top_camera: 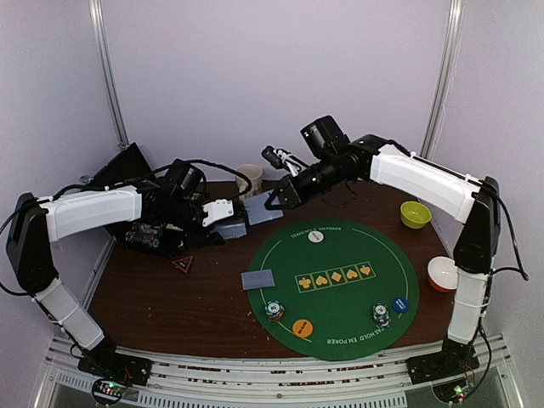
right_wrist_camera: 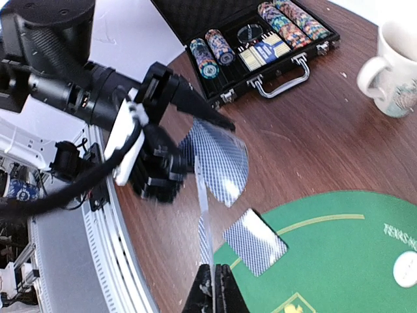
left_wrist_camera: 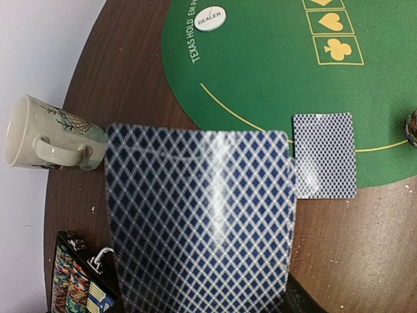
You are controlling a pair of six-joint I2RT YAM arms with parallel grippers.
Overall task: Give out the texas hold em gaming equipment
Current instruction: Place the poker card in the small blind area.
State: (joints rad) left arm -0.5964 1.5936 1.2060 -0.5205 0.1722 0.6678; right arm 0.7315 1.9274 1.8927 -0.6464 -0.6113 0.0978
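My left gripper [top_camera: 240,216] is part open around a deck of blue-backed playing cards [left_wrist_camera: 199,222], held above the wooden table left of the mat; the deck hides the jaws in the left wrist view. My right gripper [right_wrist_camera: 214,268] is shut on a single card [right_wrist_camera: 206,208], seen edge-on, whose far end reaches the deck [right_wrist_camera: 220,160]. One card [top_camera: 258,279] lies face down on the left edge of the green mat [top_camera: 357,293]. Two chip stacks [top_camera: 274,310] [top_camera: 381,316], an orange disc [top_camera: 303,327], a blue disc [top_camera: 400,304] and the white dealer button [top_camera: 315,237] sit on the mat.
An open black chip case [right_wrist_camera: 260,45] stands at the table's left rear. A beige mug [left_wrist_camera: 45,134] is beyond the deck. A yellow-green bowl [top_camera: 415,213] and an orange-and-white bowl [top_camera: 442,274] sit to the right of the mat. A red triangle [top_camera: 183,263] lies near the case.
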